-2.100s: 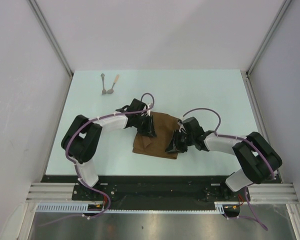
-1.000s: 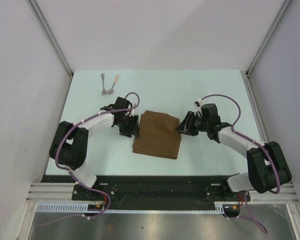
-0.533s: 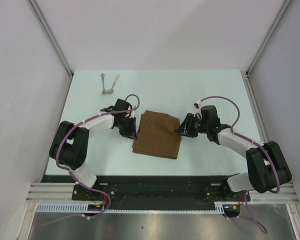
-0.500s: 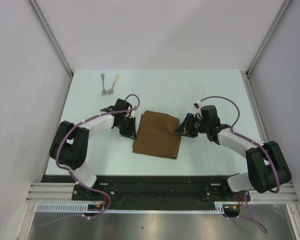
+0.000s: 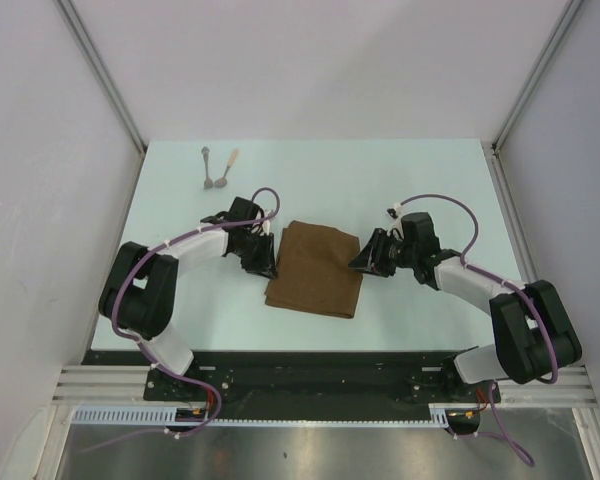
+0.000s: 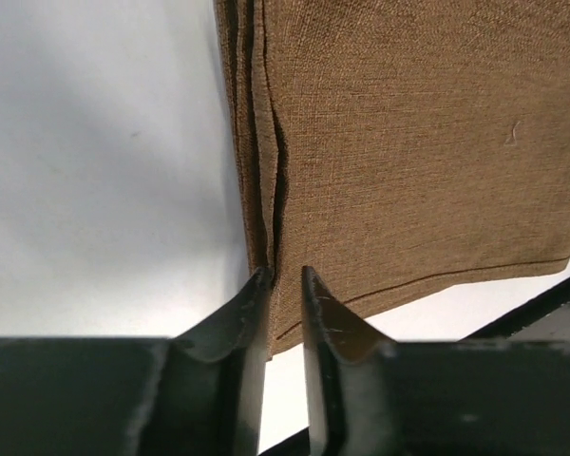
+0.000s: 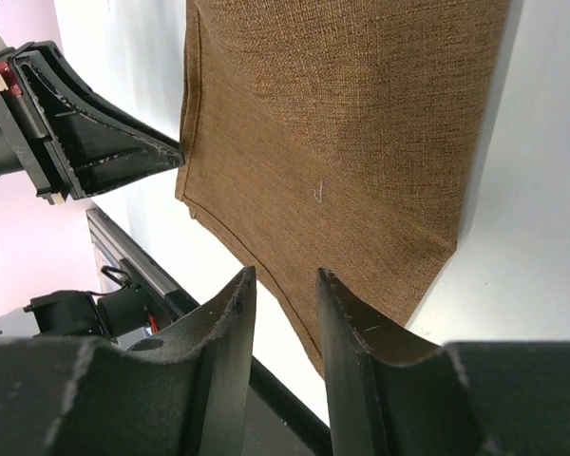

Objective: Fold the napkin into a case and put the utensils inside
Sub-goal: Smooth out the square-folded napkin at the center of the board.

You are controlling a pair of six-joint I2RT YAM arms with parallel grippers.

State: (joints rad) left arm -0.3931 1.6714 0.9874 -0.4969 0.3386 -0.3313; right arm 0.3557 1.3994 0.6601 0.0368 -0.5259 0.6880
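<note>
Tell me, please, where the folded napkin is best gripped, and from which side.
Grip the napkin at its left edge, coming in low from the left: there the folded layers lie stacked with loose edges, while the rest lies flat.

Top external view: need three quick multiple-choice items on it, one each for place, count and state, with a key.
1. Relative to the napkin, the utensils lie:
A) on it
B) inside it
C) apart from it, at the far left of the table

2. How many utensils are there?
A) one
B) two
C) four

3. The napkin is:
A) folded flat, with layers stacked at its edge
B) spread out in a single layer
C) crumpled into a ball

Key:
1 C: bare table separates them from the cloth.
2 B: one grey-handled and one tan-handled piece lie side by side.
3 A: the left wrist view shows several edges stacked.
</note>
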